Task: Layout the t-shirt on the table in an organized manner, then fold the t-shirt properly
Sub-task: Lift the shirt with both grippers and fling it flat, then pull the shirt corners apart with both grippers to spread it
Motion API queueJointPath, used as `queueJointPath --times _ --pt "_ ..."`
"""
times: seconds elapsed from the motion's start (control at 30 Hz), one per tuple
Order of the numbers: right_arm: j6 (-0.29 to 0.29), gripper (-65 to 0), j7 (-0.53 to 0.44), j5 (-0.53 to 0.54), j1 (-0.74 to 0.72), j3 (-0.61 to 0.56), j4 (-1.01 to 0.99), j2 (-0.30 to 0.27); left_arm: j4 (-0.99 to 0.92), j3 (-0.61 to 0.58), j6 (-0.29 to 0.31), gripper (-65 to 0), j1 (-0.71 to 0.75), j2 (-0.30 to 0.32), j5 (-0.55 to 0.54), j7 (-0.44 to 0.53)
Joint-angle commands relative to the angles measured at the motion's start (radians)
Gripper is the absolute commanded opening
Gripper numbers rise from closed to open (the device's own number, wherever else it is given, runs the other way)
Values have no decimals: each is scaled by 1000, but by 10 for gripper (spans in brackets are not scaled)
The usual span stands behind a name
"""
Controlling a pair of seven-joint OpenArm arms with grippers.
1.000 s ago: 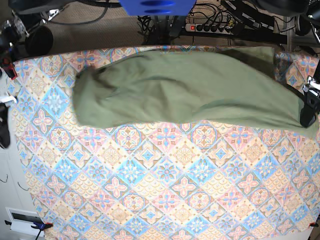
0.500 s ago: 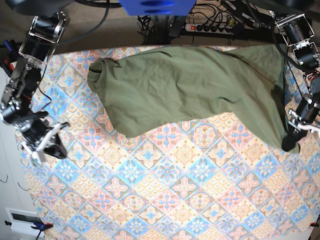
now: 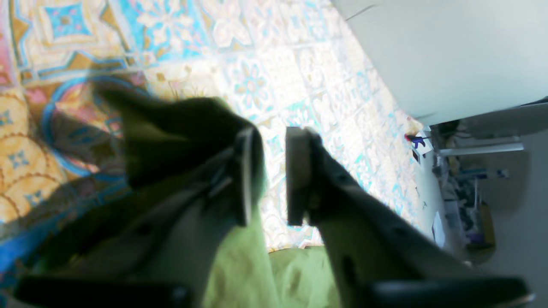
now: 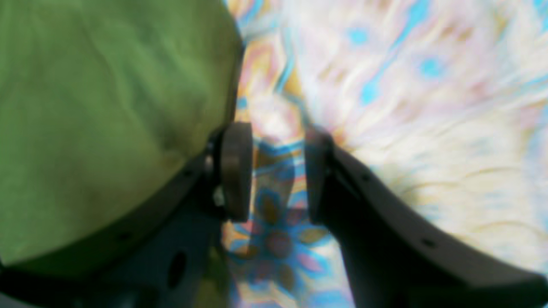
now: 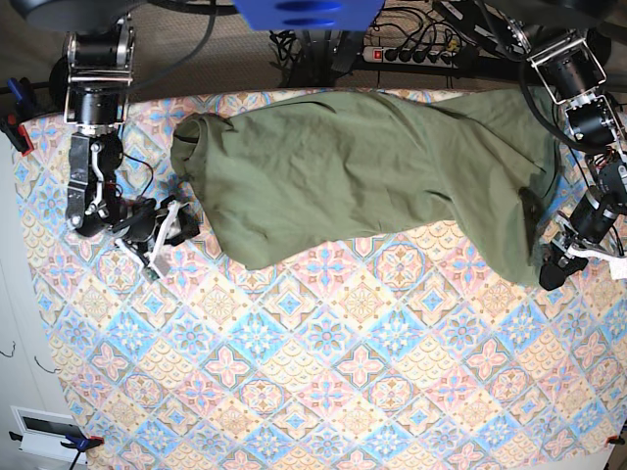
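The olive-green t-shirt (image 5: pixel 372 166) lies wrinkled across the far part of the table (image 5: pixel 323 372), with one end bunched at the far left and the other hanging down at the right. My left gripper (image 5: pixel 551 266) sits at the shirt's lower right corner. In the left wrist view it (image 3: pixel 267 171) stands open with only table pattern between the pads, and shirt fabric (image 3: pixel 239 273) lies beside and under it. My right gripper (image 5: pixel 181 220) is at the shirt's left edge. It (image 4: pixel 278 171) is open over the table (image 4: pixel 406 107), and the shirt (image 4: pixel 107 107) lies just to its right.
Behind the table's far edge are a power strip (image 5: pixel 411 54), black cables and a blue mount (image 5: pixel 309 12). A red clamp (image 5: pixel 15 132) grips the far left corner. A white surface (image 5: pixel 20 392) borders the table on the left.
The shirt came down from a stretched, blurred sweep and now rests on the table. Both grippers have opened. The right gripper moved in from the left edge to the shirt's left side.
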State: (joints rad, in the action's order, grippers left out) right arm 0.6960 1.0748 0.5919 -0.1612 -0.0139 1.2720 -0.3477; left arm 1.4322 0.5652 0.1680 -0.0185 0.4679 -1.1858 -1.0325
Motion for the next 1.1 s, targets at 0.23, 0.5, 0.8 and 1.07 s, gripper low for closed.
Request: queueJointPath --times 0.23,0.5,0.8,1.07 --pt "2 -406 -8 20 -54 -1 -15 58 17 5 9 -424 30 19 -26 -2" --pt "2 -406 -15 18 -87 -1 -119 106 17 5 9 -426 38 19 -26 -2" --pt "2 -637 -17 21 -105 22 -124 106 17 5 9 -427 38 19 -24 4" --pt "2 -626 -86 20 -225 202 34 106 17 5 11 -427 25 2 -19 8"
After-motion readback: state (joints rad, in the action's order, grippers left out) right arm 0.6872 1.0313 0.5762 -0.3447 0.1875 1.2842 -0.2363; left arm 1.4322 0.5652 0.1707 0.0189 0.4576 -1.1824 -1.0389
